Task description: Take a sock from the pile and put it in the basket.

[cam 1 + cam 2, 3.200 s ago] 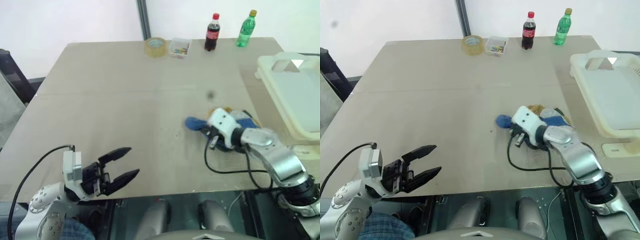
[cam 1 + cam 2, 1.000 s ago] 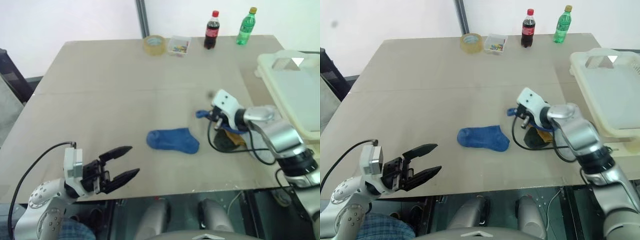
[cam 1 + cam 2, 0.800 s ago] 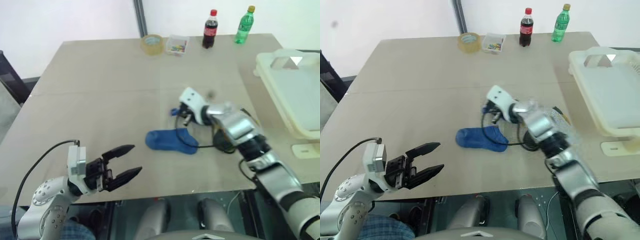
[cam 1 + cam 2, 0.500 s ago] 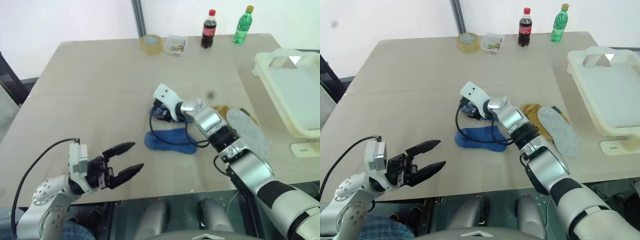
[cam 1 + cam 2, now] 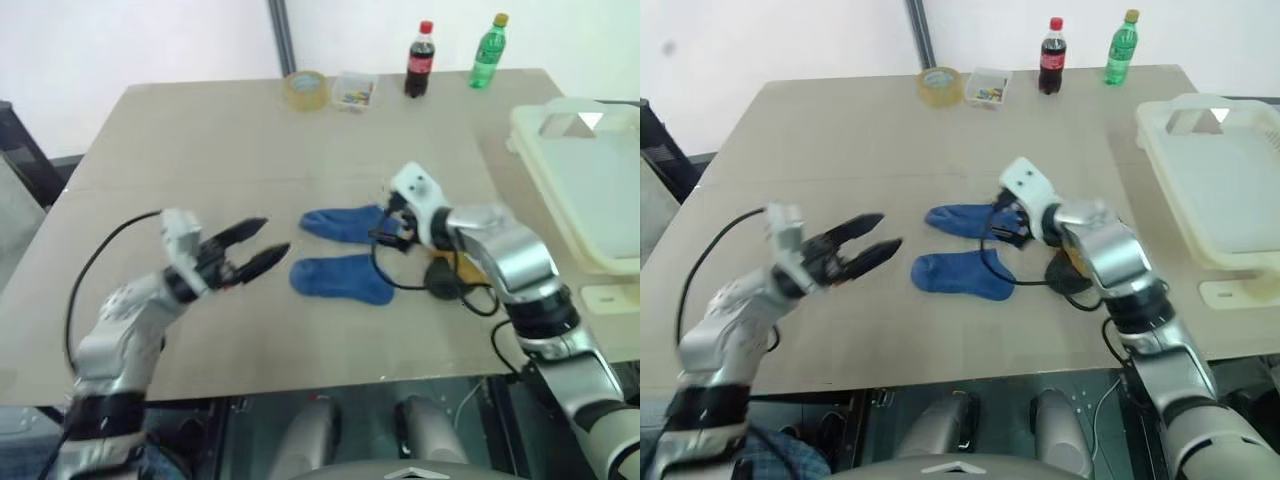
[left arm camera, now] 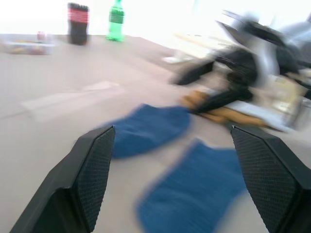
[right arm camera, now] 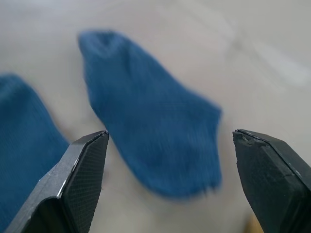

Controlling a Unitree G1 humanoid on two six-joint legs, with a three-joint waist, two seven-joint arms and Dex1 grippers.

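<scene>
Two bright blue socks lie flat mid-table, one (image 5: 338,222) farther back and one (image 5: 340,279) nearer me. My right gripper (image 5: 386,228) hovers open at the farther sock's (image 7: 150,126) right end, with nothing between its fingers. What shows of the pile (image 5: 458,268) is a mustard and a dark sock, mostly hidden under my right forearm. My left gripper (image 5: 256,253) is open and points at the two socks from their left, a short way off. The cream-white basket (image 5: 560,135) stands at the table's right edge.
A tape roll (image 5: 307,89), a small clear box (image 5: 358,92), a cola bottle (image 5: 420,60) and a green bottle (image 5: 490,55) line the far edge. A black cable (image 5: 420,285) from my right wrist loops over the nearer sock's right end.
My right gripper carried a blue sock left from the pile and let it go; it now lies behind the first blue sock. My left gripper has moved forward toward the socks.
</scene>
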